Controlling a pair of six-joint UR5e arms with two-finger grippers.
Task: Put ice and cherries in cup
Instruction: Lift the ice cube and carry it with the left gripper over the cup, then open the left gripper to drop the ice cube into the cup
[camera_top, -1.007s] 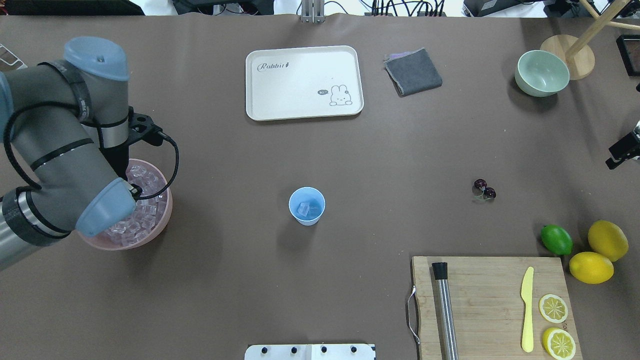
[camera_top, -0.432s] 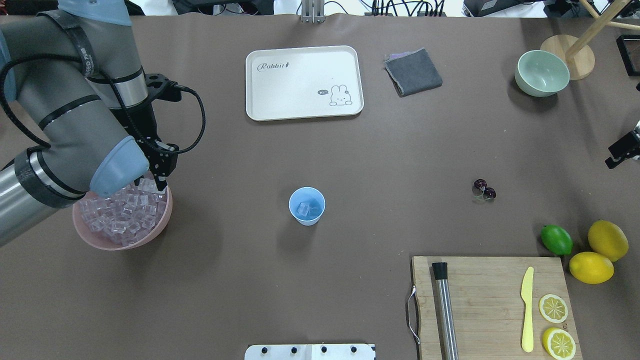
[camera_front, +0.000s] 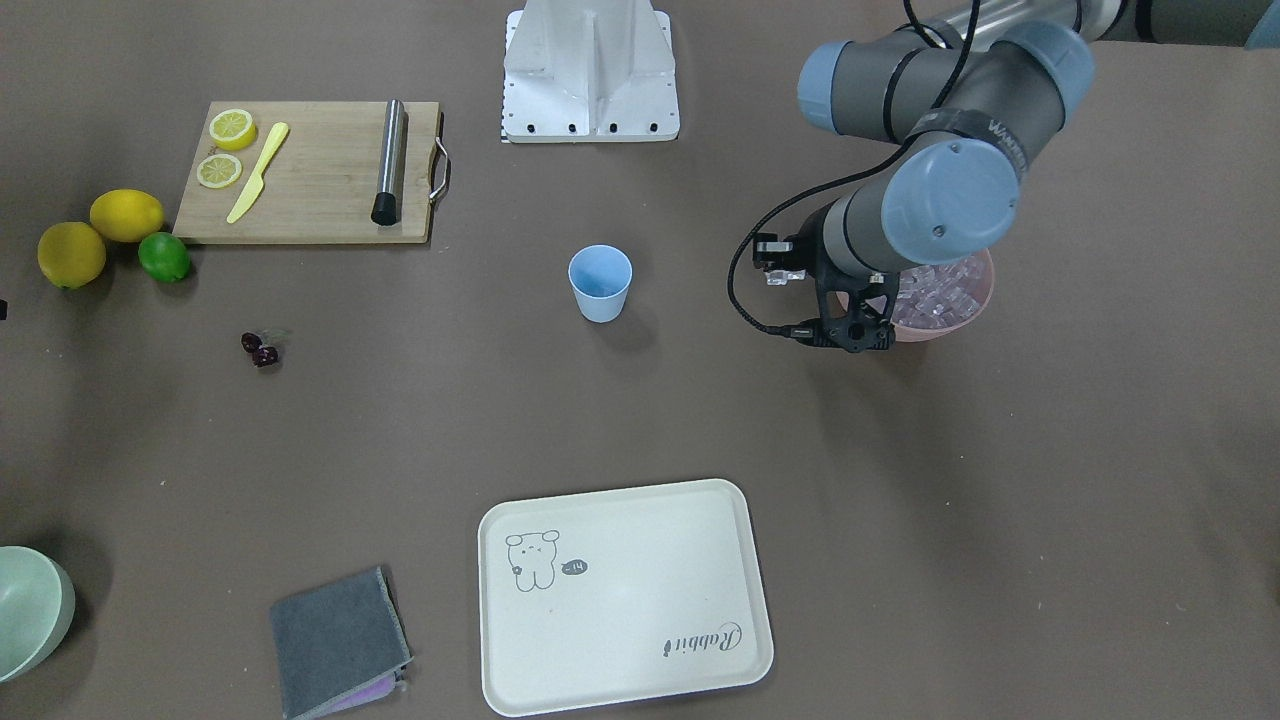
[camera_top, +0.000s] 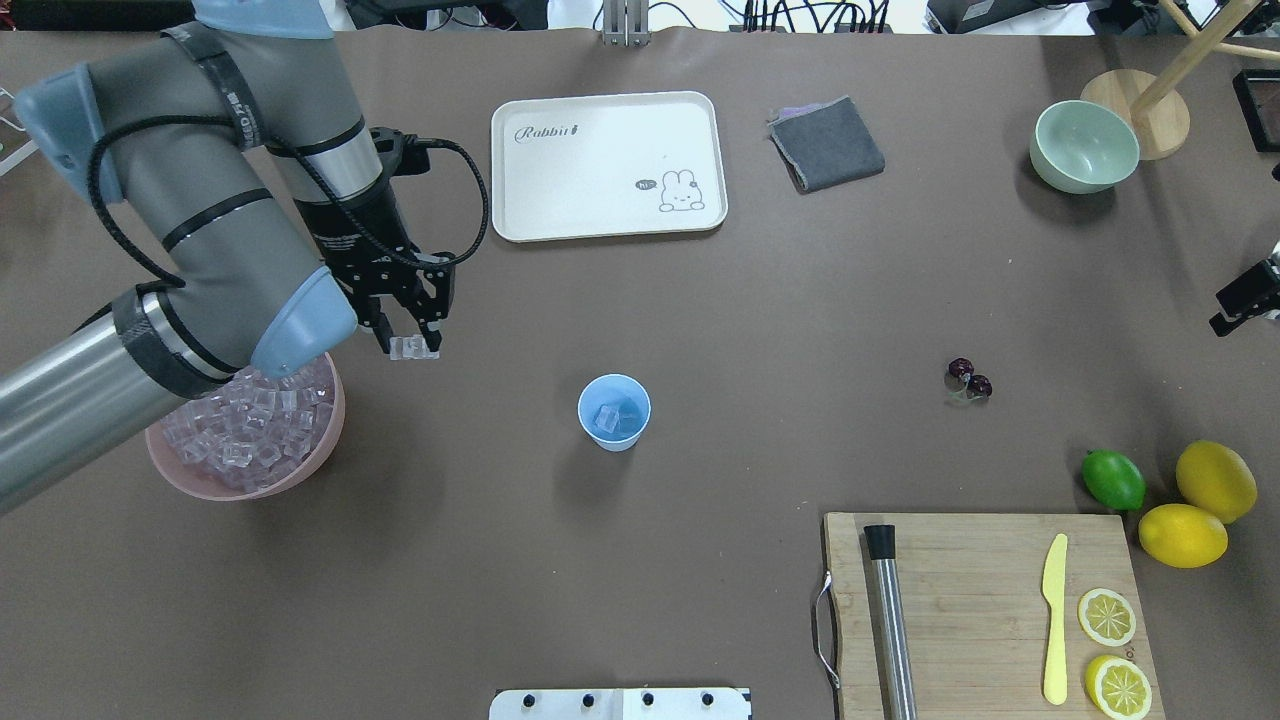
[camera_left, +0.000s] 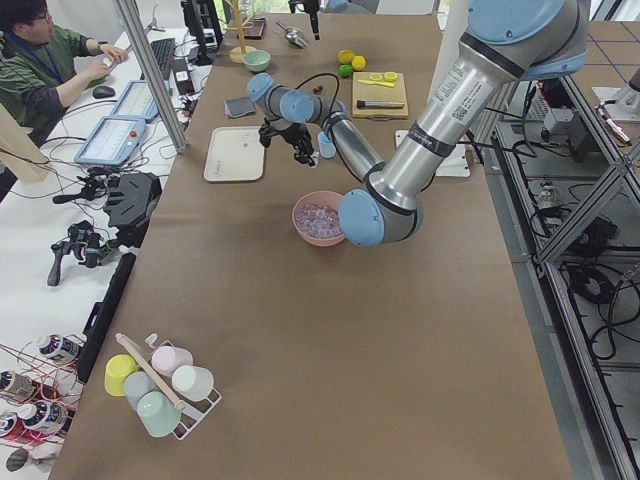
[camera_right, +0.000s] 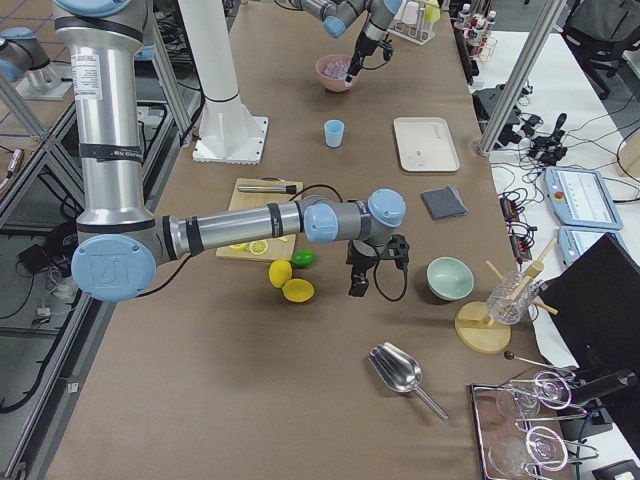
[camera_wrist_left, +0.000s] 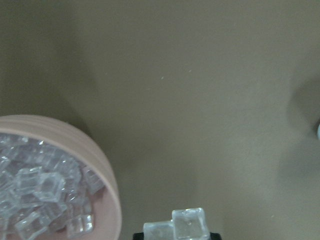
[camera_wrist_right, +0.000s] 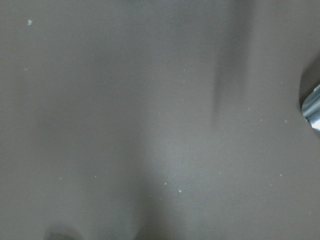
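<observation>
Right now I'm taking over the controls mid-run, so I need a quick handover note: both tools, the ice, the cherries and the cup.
Left tool: shut on ice, raised just outside the pink bowl, on the cup side.
Right tool: over bare table at its right end; I cannot tell if it is open or shut.
Done: one cube lies in the cup.
Elsewhere: the pink bowl is full of ice; the cherries lie on the table, untouched.
Left: drop the held ice in the cup, then add the cherries.

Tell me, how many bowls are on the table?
2. A pink bowl full of ice sits on the robot's left side. A green bowl sits at the far right, beside the wooden stand. None seems hidden.
</observation>
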